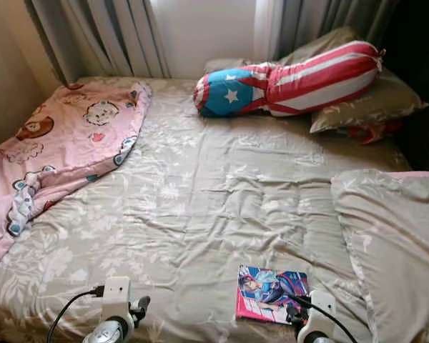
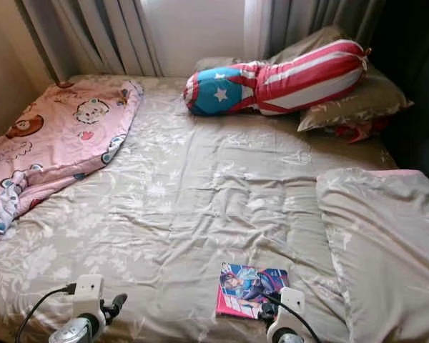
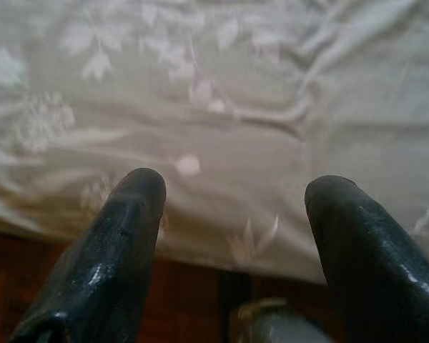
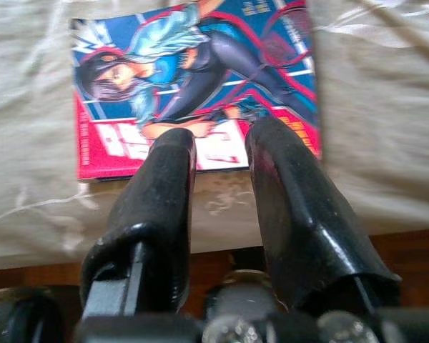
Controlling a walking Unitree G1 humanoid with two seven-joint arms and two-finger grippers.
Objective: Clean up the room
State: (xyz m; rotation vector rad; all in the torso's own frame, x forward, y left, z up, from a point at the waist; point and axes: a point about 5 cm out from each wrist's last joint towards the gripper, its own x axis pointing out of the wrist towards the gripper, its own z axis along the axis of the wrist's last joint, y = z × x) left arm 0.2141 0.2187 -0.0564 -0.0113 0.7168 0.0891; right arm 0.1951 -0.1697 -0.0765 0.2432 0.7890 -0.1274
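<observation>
Both grippers hover at the near edge of the bed [image 1: 200,200], a comic book [image 1: 270,294] lying near the right one.

The comic book lies flat on the beige floral sheet near the bed's near edge, right of centre. The right gripper [image 4: 218,143] is just at the book's near edge, fingers a narrow gap apart with nothing between them. The left gripper [image 3: 232,189] hangs over bare sheet at the near left, fingers spread wide and empty. A pink cartoon blanket [image 1: 64,146] is bunched at the far left, a star-and-stripe bolster [image 1: 293,78] rests on pillows [image 1: 372,103] at the far right, and a grey-beige folded blanket lies at the right edge.
</observation>
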